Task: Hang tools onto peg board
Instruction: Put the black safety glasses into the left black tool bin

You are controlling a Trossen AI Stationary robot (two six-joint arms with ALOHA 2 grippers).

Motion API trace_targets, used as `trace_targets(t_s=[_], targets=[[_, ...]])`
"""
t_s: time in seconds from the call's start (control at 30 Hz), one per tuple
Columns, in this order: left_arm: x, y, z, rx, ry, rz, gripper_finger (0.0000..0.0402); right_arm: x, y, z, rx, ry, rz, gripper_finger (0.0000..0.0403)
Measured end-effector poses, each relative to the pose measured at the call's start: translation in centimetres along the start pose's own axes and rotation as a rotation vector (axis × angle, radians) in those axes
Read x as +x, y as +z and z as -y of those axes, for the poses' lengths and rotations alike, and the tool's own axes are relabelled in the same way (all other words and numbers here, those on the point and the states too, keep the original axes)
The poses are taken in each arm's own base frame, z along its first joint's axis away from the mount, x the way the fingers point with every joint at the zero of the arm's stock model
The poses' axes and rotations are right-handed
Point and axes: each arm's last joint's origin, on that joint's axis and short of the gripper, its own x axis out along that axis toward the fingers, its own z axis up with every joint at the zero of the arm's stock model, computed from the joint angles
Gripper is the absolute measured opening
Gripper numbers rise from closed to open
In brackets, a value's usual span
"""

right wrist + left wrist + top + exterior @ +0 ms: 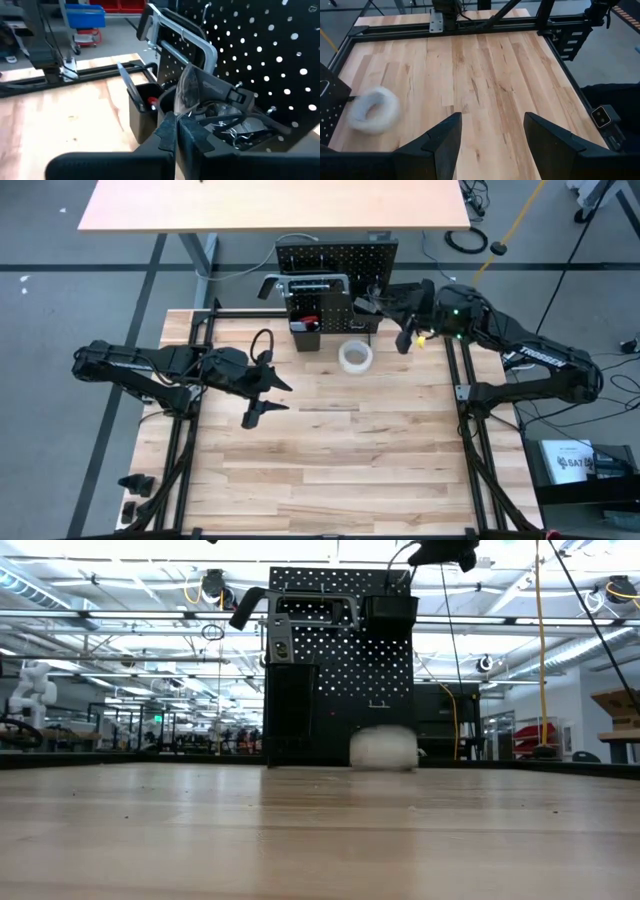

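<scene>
The black peg board (pixel 337 252) stands at the table's far edge, with two black bins (pixel 320 315) in front. A grey-framed hacksaw hangs on its hooks, and a red-handled tool (pixel 152 102) stands in a bin. The white tape roll (pixel 356 356) lies flat on the table before the board. My right gripper (pixel 372 305) is high at the board's right side, over the bin, shut at what looks like clear safety glasses. My left gripper (pixel 270 395) hovers open and empty over the table's left middle. My right gripper's fingertips are at the edge of the clear plastic lens. The dark arms (pixel 235 95) stretch away from the fingers toward the peg board, over the bin. The glasses are clear of the table. The fingers themselves hide the exact place of contact.
Silver tools (pixel 235 130) lie in the bin below my right gripper. The black frame rails (pixel 460 380) run along both table sides. Bare wood lies between the tape roll and the near edge. A second table (pixel 270 205) stands behind the board.
</scene>
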Motion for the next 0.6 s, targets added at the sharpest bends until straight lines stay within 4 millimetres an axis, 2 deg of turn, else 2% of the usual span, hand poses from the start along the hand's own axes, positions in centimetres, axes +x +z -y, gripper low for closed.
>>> trace_targets(t_s=[0.4, 0.6], targets=[[0.0, 0.0, 0.0, 0.012, 0.000, 0.001, 0.0219, -2.0, 0.8, -1.0, 0.038, 0.089, 0.082, 0.0001], [0.0, 0.0, 0.0, 0.012, 0.000, 0.001, 0.0219, -3.2, 1.4, -1.5, 0.135, 0.163, 0.142, 0.0000]])
